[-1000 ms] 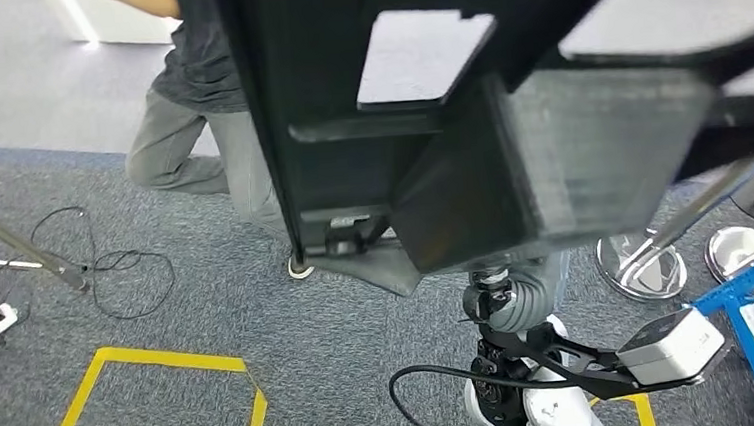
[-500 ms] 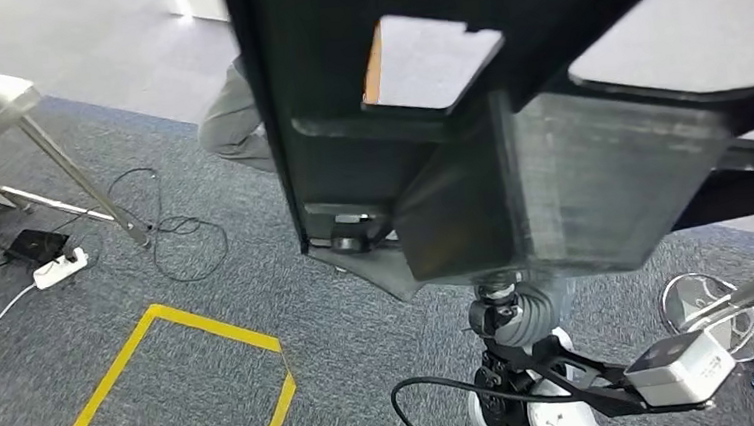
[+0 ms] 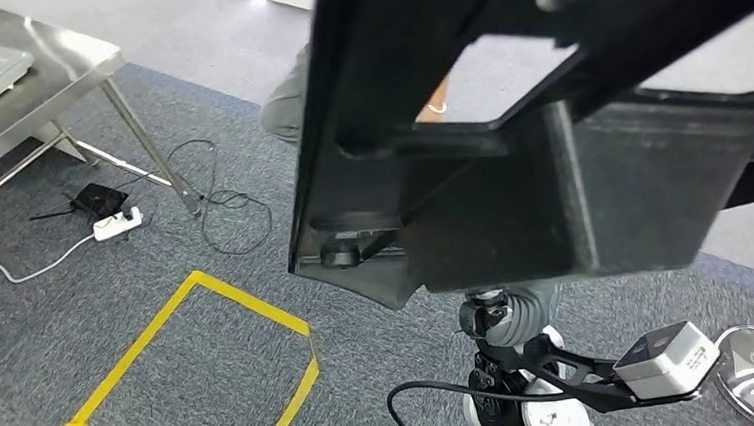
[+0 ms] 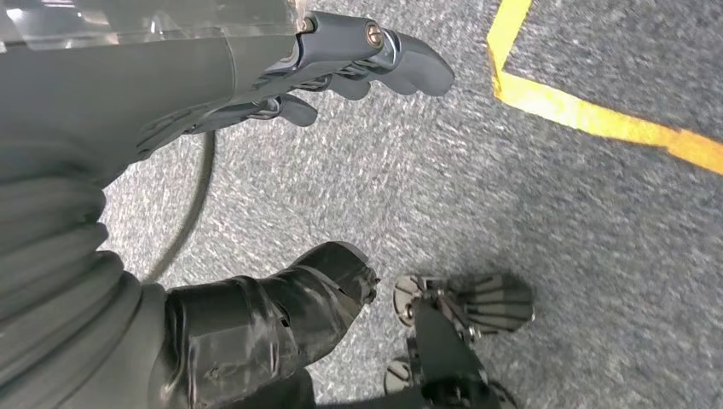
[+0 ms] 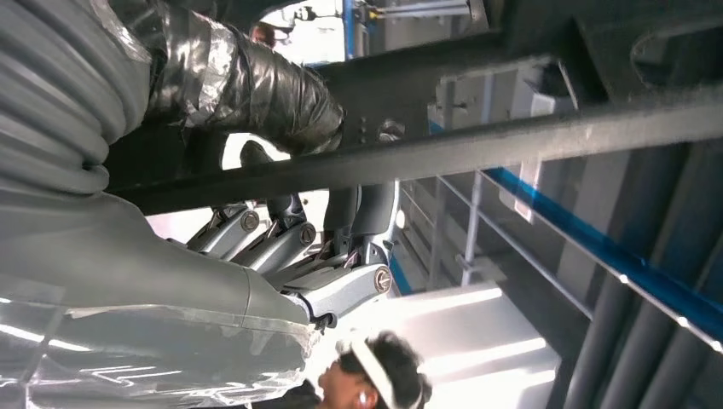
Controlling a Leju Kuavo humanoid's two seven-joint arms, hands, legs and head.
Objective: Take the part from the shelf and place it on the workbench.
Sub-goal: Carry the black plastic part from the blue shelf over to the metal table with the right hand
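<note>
The right hand (image 5: pixel 290 247) grips the black part (image 3: pixel 550 161) — carrying step, judging by the pictures. The left hand (image 4: pixel 281 77) hangs empty, fingers apart. Next it must reach the steel surface (image 3: pixel 34 92).

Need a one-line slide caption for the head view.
Black part carried close before the camera, above grey carpet with yellow floor tape.

The part (image 3: pixel 550 161) looks matt black metal; the table (image 3: pixel 33 87) brushed steel; the carpet (image 3: pixel 163 368) rough.

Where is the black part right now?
The black part is up close in the head view, held by the right hand, above the grey carpet with the yellow tape square at its left.
</note>
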